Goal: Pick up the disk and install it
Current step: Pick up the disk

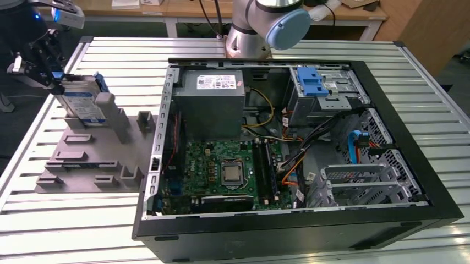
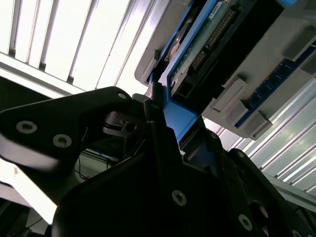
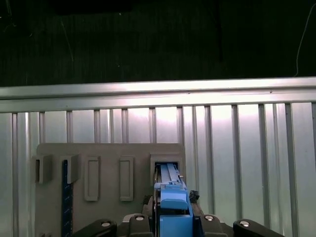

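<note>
Just off the open case (image 1: 294, 226), toward the exterior view's left, the gripper (image 1: 57, 77) pinches the blue end tab of the disk (image 1: 82, 104). The disk stands on edge in a slot of the grey rack (image 1: 96, 159), its white-and-blue label showing. A grey post of the rack rises just beside it. Whether the disk sits fully in the slot or hangs a little above it cannot be told.

In the second wrist view, the black fingers (image 2: 158, 133) are pressed against the tab (image 2: 180, 121) from both sides, and the disk's underside (image 2: 212, 44) runs away from them along the rack. In the first wrist view, the tab (image 3: 173, 207) lies over the rack's end slot. The rack (image 3: 108, 153) lies flat on the slatted metal table (image 3: 237, 148).

The black case lies on its side on the same table (image 1: 110, 49), just beside the rack, with its side panel off. Inside it are a green motherboard (image 1: 220, 170), a grey power supply (image 1: 213, 99) and a metal cage (image 1: 334, 91) topped by a blue latch (image 1: 312, 82). The arm (image 1: 250, 27) stands at the table's far edge, behind the case.
</note>
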You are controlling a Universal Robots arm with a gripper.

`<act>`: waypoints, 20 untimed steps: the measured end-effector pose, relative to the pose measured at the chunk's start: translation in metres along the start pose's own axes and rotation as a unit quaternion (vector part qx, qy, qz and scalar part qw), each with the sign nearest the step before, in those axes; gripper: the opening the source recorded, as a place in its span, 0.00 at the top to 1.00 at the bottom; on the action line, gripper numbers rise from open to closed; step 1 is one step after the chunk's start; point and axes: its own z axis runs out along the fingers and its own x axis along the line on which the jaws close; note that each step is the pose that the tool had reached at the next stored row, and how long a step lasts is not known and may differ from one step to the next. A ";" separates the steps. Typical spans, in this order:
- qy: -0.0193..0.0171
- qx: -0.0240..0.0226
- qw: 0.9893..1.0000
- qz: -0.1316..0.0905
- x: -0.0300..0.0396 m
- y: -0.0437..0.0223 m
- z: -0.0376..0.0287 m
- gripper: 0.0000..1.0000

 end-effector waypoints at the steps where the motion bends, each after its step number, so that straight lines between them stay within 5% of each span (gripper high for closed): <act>1: 0.000 0.000 1.000 -0.007 0.0000 0.0000 0.0000 0.63; 20: 0.000 0.000 1.000 -0.016 0.0001 -0.0001 0.0000 0.56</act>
